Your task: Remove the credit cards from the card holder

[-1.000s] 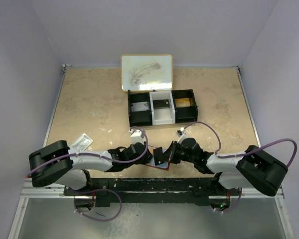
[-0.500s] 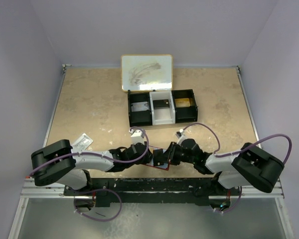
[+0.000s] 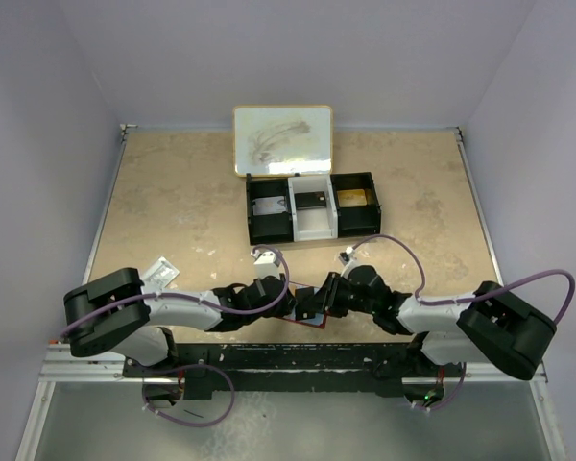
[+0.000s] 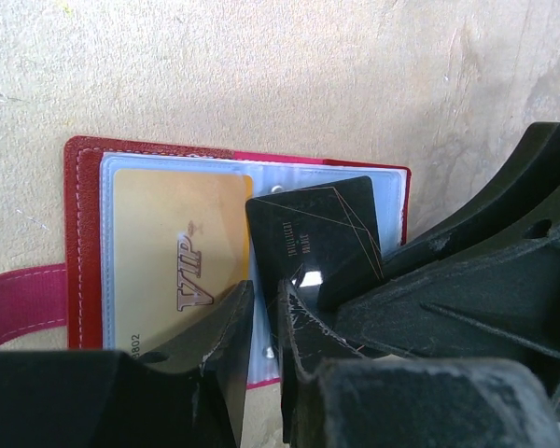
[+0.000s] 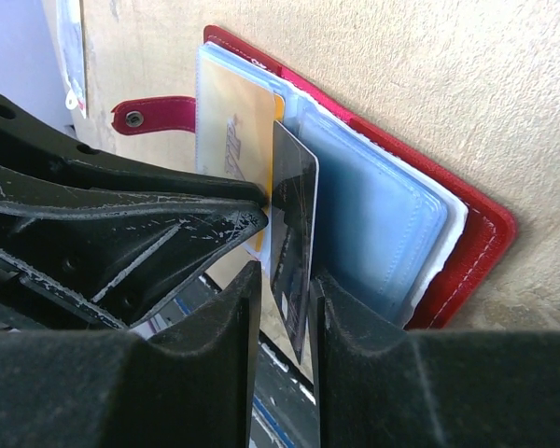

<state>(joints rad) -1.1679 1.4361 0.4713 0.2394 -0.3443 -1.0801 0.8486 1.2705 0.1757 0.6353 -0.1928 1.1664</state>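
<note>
Looking down at the red card holder (image 4: pixel 84 159), spread open and flat on the beige table (image 4: pixel 261 56), close to the arms' edge and right between the two grippers. Spotting a gold VIP card (image 4: pixel 177 252) tucked inside a clear sleeve, with the red strap tab (image 4: pixel 23 303) sticking out sideways. And there, a black card (image 4: pixel 313 229), partly out of the plastic sleeves (image 5: pixel 373 224), up on its edge and tilted. Over to the right gripper (image 5: pixel 287 280): jaws parted on either side of that black card, close against one finger, a gap to the other, so no firm clamp. On to the left gripper (image 4: pixel 266 317): tips down at the sleeve pages beside the gold card, just a thin slit between the jaws; cannot tell whether pinching a page. Further back, well apart, a black three-compartment tray (image 3: pixel 269 233) with a white middle.
</note>
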